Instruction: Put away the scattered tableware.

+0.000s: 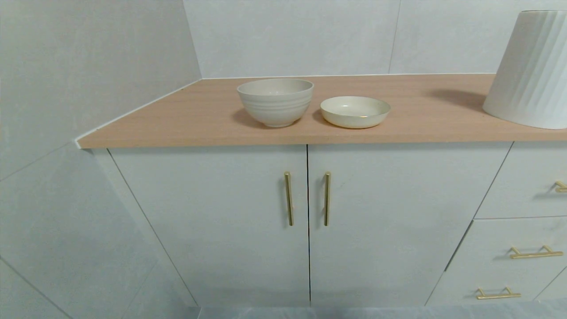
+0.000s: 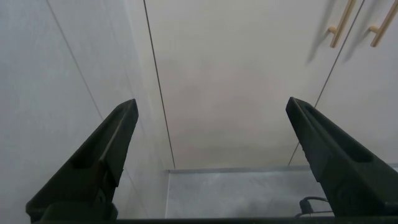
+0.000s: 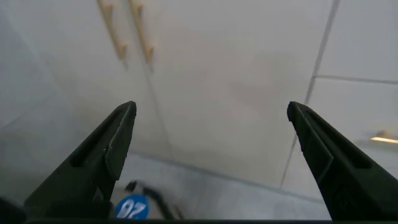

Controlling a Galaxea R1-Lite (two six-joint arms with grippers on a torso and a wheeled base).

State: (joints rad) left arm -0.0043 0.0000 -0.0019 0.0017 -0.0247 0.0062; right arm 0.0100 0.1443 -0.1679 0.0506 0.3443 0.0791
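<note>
Bowl (image 1: 275,102) upright, mouth up | dish (image 1: 355,111) flat, just beside it

The left gripper (image 2: 208,107) stands wide open, its dark tapered fingers (image 2: 102,155) well apart; the right gripper (image 3: 209,107) is spread equally wide.

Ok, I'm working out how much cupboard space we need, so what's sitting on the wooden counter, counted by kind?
deep bowl: 1
shallow dish: 1
white ribbed lampshade: 1
Total: 3
</note>
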